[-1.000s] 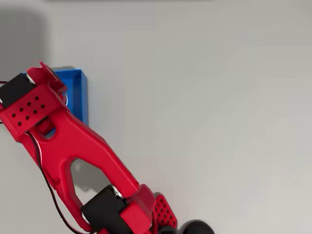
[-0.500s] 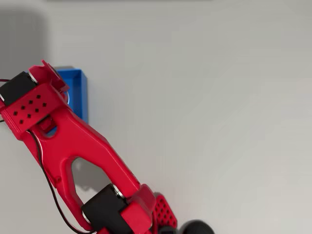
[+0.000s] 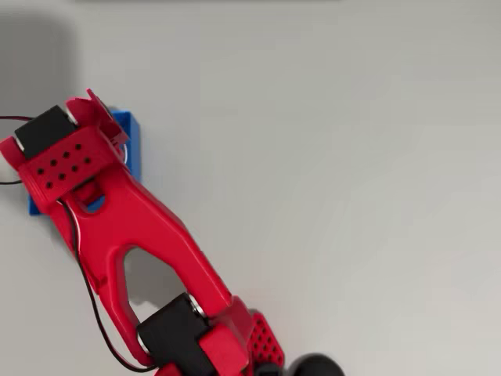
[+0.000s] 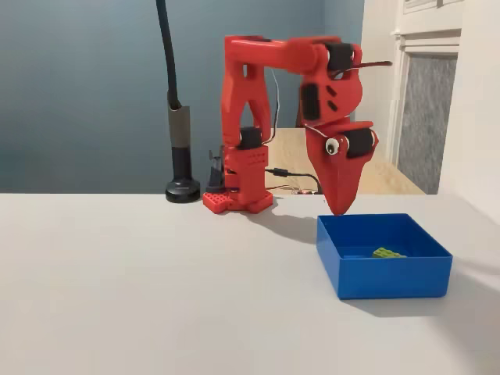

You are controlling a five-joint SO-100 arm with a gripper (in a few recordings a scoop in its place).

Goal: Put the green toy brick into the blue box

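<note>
Fixed view: green toy brick (image 4: 386, 252) lying on floor of blue box (image 4: 391, 275), toward 3 o'clock wall; end effector (image 4: 339, 207) hangs tip-down above box's 12 o'clock rim, jaws together, empty; placement judged complete, desk (image 4: 156, 297) otherwise bare

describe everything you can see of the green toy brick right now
The green toy brick is a small lime-green plastic piece lying on the floor of the blue box, toward its right side in the fixed view. It lies low and flat, its studs visible on top. Nothing grips it: the red gripper hangs above the box's far rim, clear of it.
</note>
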